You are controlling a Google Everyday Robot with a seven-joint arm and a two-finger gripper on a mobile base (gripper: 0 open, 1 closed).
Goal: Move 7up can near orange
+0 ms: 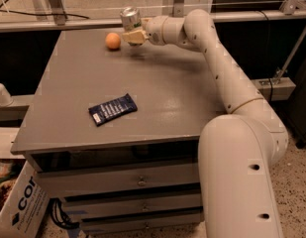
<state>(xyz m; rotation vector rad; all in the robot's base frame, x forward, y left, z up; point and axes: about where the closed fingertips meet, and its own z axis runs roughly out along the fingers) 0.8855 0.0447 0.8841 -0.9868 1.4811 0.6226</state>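
Note:
The 7up can (129,18), silvery-green with a shiny top, is held in my gripper (133,32) above the far part of the grey table (157,93). The can is tilted a little and clear of the tabletop. The orange (112,40) lies on the table just left of the gripper and slightly below the can. My white arm reaches in from the right across the table's back edge. The gripper is shut on the can's lower body.
A flat dark-blue snack wrapper (113,109) lies near the table's front left. Drawers sit under the tabletop. A cardboard box (14,202) stands on the floor at lower left. A metal rail runs behind the table's far edge.

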